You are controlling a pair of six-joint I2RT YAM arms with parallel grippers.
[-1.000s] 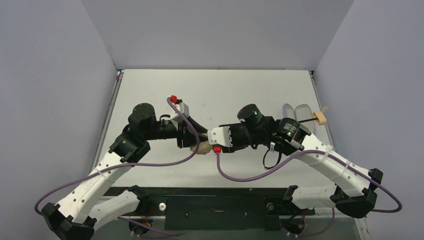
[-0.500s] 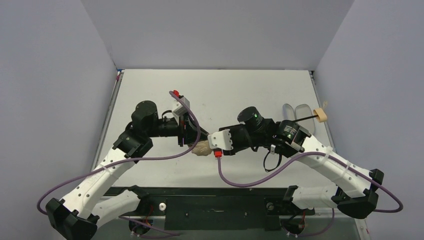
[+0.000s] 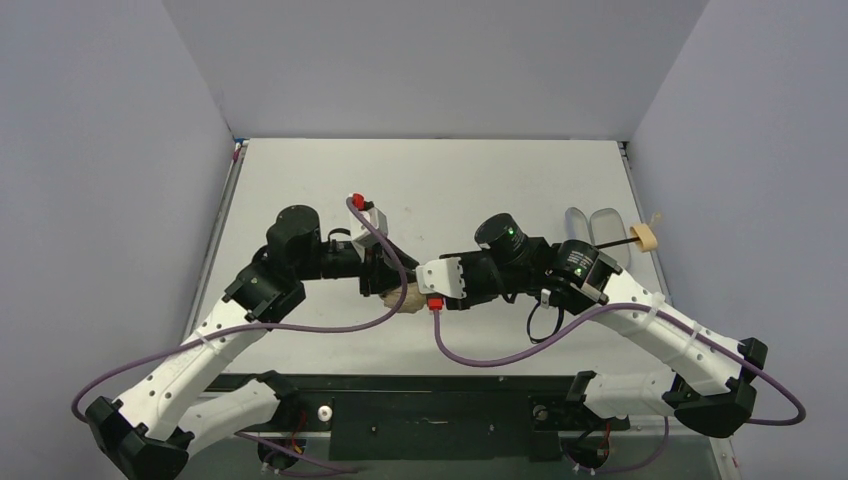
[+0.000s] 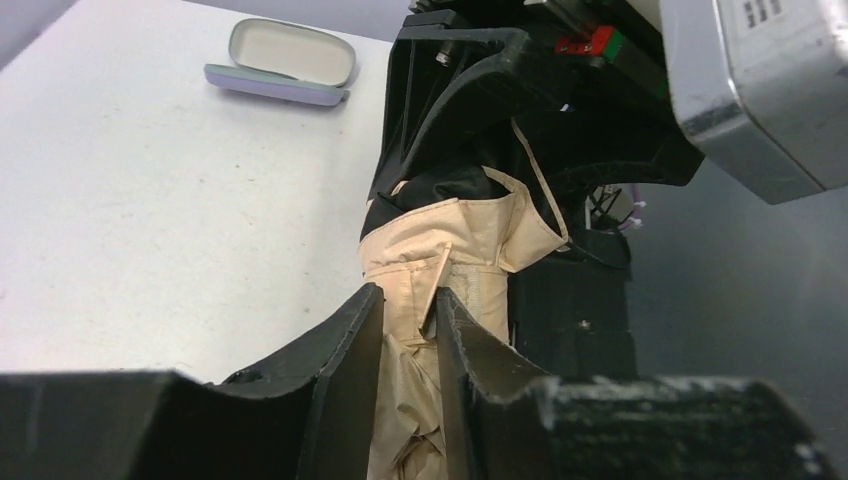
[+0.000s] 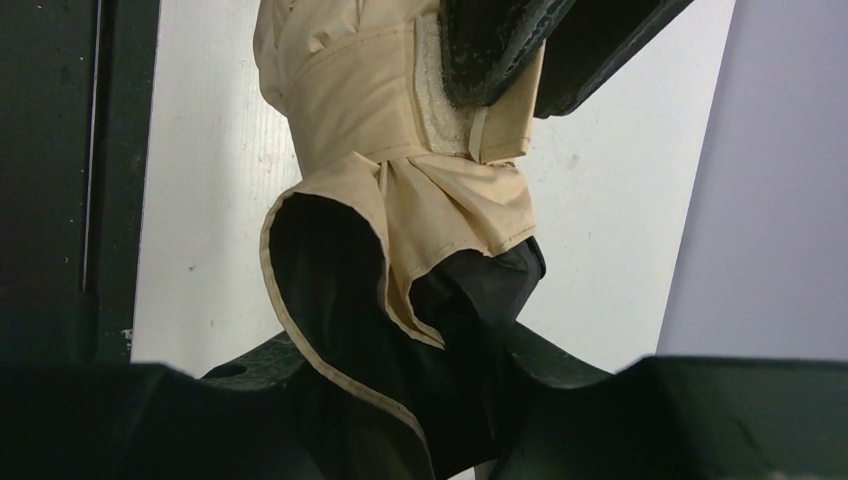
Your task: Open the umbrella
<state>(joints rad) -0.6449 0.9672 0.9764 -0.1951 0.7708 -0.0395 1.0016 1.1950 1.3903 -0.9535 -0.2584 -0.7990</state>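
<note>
The umbrella is held level above the table between both grippers. Its folded peach-beige canopy (image 3: 405, 297) shows at the middle, and its thin black shaft (image 3: 610, 240) runs right to the small beige handle (image 3: 645, 236). My left gripper (image 3: 392, 286) is shut on the canopy's strapped end (image 4: 470, 235); its fingertips (image 4: 408, 300) pinch the beige fabric. My right gripper (image 3: 420, 292) is shut on the canopy's flared end, with black lining (image 5: 400, 300) bulging between its jaws (image 5: 410, 355). The left fingers (image 5: 500, 50) show at the top of the right wrist view.
A grey-lavender open case (image 3: 590, 222) lies at the right of the table, under the shaft; it also shows in the left wrist view (image 4: 285, 62). The table's right edge (image 3: 640, 210) runs close to the handle. A black rail (image 3: 430, 385) lines the near edge.
My left arm has barely moved, still gripping the canopy. The right gripper and the handle have barely moved.
</note>
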